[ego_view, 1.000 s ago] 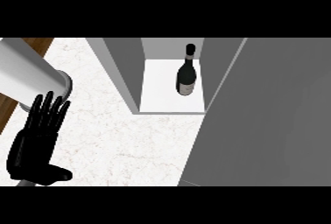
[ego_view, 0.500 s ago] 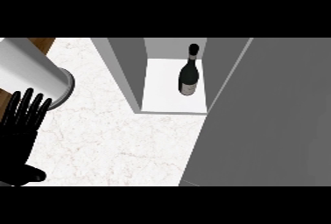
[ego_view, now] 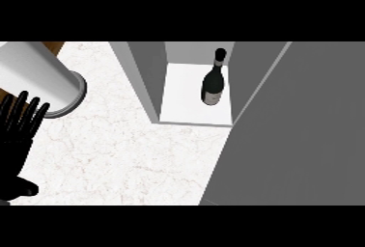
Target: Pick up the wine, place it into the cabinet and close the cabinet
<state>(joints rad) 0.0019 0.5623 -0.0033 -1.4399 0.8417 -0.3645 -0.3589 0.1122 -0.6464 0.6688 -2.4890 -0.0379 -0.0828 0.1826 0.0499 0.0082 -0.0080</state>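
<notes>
Our left hand [ego_view: 20,140] is showing at the left edge of the head view with its fingers [ego_view: 28,112] straight and spread, gripping nothing, tips pointing up toward the grey cylinder that is crossing the upper-left corner. Our right hand is not appearing anywhere, so we are saying nothing about its fingers. Moving outward across the white marble counter [ego_view: 135,159], we are finding the wine bottle [ego_view: 213,82] already standing upright on the white floor of the cabinet [ego_view: 196,108], near the middle, its dark neck pointing up and its pale label facing us. The cabinet's grey door [ego_view: 299,130] is standing open, filling the right side of the view as a broad slanted panel. We are judging that the placing is done and only the closing is remaining. The risks we are weighing come from that door: it is lying well apart from our visible hand, on the opposite side, so reaching across with the left could sweep the forearm into the cabinet's side wall [ego_view: 146,77]. Swinging the door too briskly could jolt the cabinet and topple the tall, narrow bottle, and we cannot tell from here whether the bottle is sitting far enough inside to clear the closing door.
</notes>
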